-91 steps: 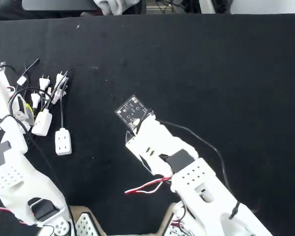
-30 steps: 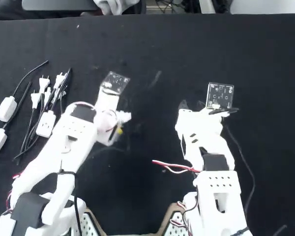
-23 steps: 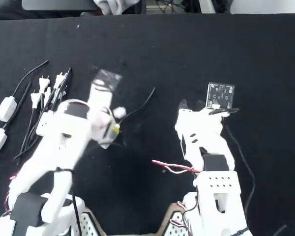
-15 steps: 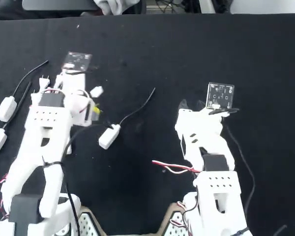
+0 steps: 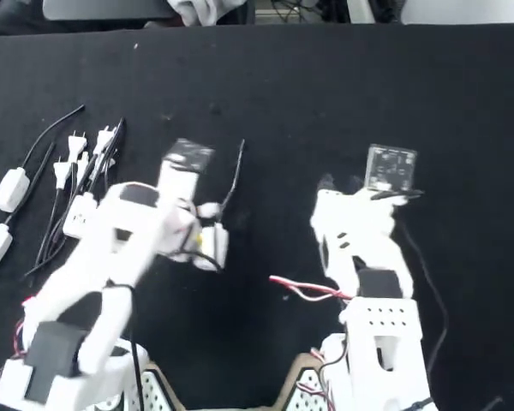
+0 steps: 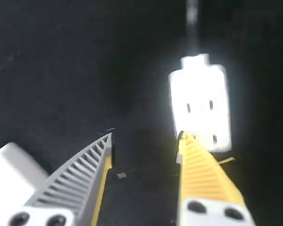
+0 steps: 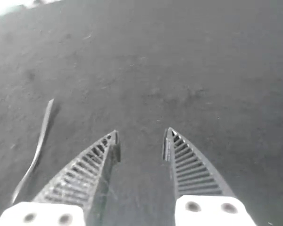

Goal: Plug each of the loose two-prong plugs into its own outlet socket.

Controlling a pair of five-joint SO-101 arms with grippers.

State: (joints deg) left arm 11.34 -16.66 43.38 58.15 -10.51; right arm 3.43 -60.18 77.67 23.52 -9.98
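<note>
One outlet socket [image 6: 200,108], just beyond left claw [image 6: 144,136]

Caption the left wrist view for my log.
Left gripper open, yellow finger tip at a white plastic outlet socket on black cloth.

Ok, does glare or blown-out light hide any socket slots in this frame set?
Left wrist view: the white rectangular outlet block is blown out, its glow bleeding onto the black table cloth, but three dark slots are readable. Right wrist view: flat light, blown out only in the top left corner. High view: even light, no hard shadows.
</note>
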